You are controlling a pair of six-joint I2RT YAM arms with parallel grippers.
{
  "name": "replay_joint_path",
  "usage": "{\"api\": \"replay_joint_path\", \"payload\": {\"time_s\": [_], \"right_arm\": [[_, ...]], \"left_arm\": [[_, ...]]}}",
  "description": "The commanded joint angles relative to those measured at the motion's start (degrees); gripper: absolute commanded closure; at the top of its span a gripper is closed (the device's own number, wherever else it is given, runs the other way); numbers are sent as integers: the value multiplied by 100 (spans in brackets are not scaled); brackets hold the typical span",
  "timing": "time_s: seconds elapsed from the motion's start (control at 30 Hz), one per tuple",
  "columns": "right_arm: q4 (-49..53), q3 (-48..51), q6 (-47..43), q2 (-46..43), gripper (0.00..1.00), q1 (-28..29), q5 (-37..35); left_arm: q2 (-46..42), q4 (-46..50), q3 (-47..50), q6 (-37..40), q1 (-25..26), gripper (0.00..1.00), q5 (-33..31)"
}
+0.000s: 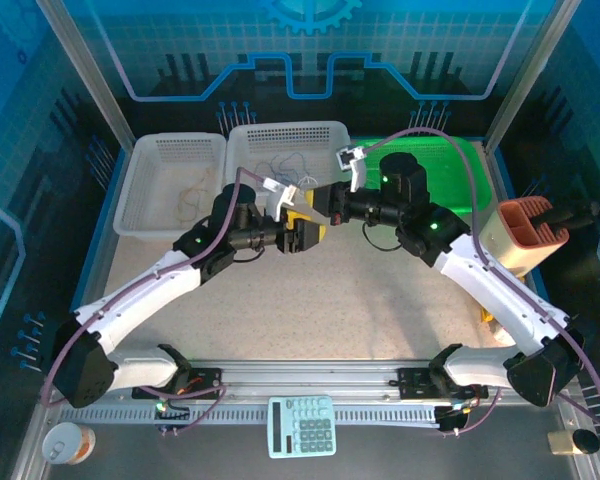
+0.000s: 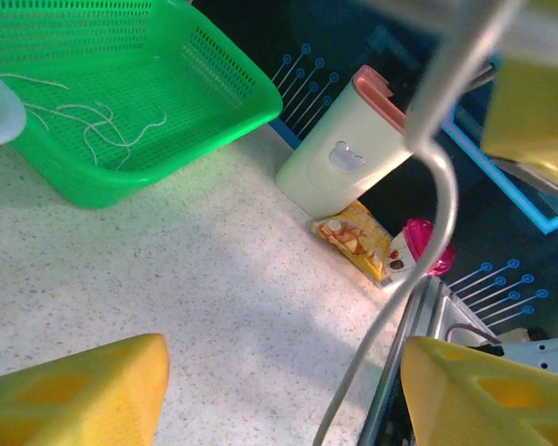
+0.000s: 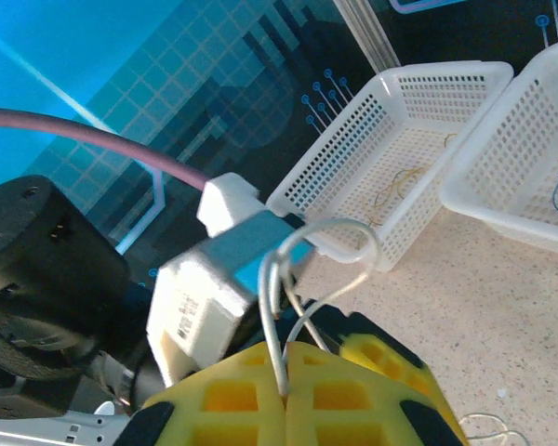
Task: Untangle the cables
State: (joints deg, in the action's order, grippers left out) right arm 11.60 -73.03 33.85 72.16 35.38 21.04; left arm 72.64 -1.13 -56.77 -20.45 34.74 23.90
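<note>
My two grippers meet in the air over the middle of the counter (image 1: 380, 300), close to each other.

My right gripper (image 3: 284, 372) is squeezed tight on a pale cable (image 3: 277, 279). Its two yellow fingers (image 3: 223, 395) press together with the cable pinched between them. The cable makes a small loop just above the tips.

My left gripper (image 2: 284, 348) is let go. Its yellow fingers (image 2: 74, 390) stand far apart. The pale cable hangs down through the gap between them, much nearer to one finger than the other. I cannot tell if it brushes that finger.

Behind my arms three baskets sit in a row on the counter. The left white basket (image 1: 140, 190) has a yellow-tan cable (image 1: 190, 195) lying on its floor. The middle white basket (image 1: 242, 140) has a thin blue cable (image 1: 285, 165) in it. The green basket (image 2: 205, 139) on the right holds more pale cables (image 2: 102, 130), lying in loose curls on its floor.

Near the green basket is a cream box with a pink top (image 2: 349, 158). A snack packet (image 2: 358, 242) lies on the counter just beside that box.
</note>
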Motion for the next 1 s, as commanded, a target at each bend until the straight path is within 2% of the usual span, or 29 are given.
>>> {"api": "replay_joint_path", "payload": {"time_s": [0.0,0.07,0.1,0.17,0.43,0.83,0.97], "right_arm": [[-26,-315,-102,-10,100,76,-95],[19,-392,-130,-62,100,66,-162],[42,-434,-141,-99,100,58,-199],[36,-495,-141,-175,100,7,-258],[-236,-851,181,-398,100,-610,-73],[-364,-1007,416,-501,100,-1195,-9],[-485,-983,573,-538,100,-1488,21]], "left_arm": [[92,-379,-2,58,39,59,110],[101,-506,114,2,41,74,96],[101,-577,199,-33,34,78,76],[92,-679,348,-69,35,80,44],[143,-966,958,-207,32,73,-43],[336,-1192,1409,-323,24,73,-87],[414,-1236,1536,-364,2,68,-67]]}}
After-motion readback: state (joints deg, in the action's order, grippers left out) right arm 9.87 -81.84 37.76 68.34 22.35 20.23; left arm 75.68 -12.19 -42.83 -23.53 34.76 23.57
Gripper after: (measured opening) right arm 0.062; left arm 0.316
